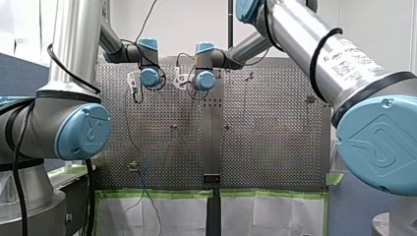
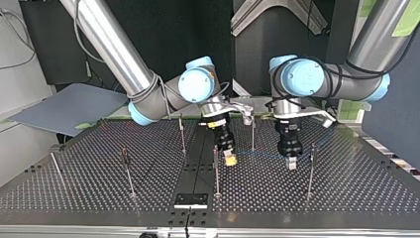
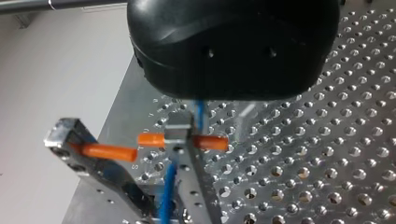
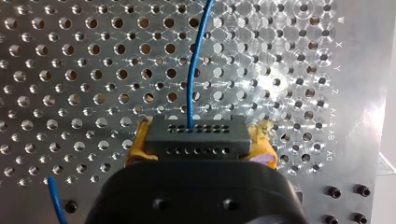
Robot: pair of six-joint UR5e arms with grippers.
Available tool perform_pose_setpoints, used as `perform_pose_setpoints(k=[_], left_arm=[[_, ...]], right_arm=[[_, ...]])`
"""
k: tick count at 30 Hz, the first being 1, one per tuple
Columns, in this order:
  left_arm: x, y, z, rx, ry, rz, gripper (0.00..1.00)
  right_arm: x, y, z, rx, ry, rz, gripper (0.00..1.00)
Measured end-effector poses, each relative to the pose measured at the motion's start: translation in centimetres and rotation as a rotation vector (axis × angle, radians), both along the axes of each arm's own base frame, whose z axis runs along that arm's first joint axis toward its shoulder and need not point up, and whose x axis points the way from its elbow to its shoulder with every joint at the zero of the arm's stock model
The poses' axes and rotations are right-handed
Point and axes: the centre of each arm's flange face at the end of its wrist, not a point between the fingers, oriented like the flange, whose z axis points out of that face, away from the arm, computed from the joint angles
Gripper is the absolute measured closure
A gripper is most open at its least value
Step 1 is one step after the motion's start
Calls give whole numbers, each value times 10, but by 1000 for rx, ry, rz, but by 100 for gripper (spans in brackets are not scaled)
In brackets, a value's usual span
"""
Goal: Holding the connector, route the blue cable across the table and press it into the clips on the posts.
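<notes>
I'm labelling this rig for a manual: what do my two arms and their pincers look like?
My left arm and my right arm are silver tubes with light-blue joint caps and black cables; the right one bears black lettering. My right pincer has a black body and yellow pads; my left pincer is black-bodied.

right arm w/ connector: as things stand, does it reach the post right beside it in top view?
Probably yes. My right hand, shut on the connector, hangs right beside that post, nothing between them. The blue cable trails off the other way, toward my left hand.
</notes>
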Motion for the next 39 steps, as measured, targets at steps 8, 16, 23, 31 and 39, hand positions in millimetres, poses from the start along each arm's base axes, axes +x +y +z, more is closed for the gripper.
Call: perform_pose_setpoints(k=[8, 16, 23, 31, 39], left_arm=[[-2, 2, -2, -5, 18, 19, 100], [-10, 4, -17, 13, 80, 42, 100], [-25, 0, -43, 44, 140, 36, 100], [-40, 0, -70, 41, 158, 27, 100], [-53, 2, -95, 16, 157, 21, 100]], right_arm=[[0, 0, -1, 4, 5, -1, 100], [-3, 2, -7, 24, 27, -1, 100], [-8, 3, -23, 48, 54, -8, 100], [-18, 2, -47, 82, 91, -18, 100], [-25, 9, -71, 113, 130, -17, 100]])
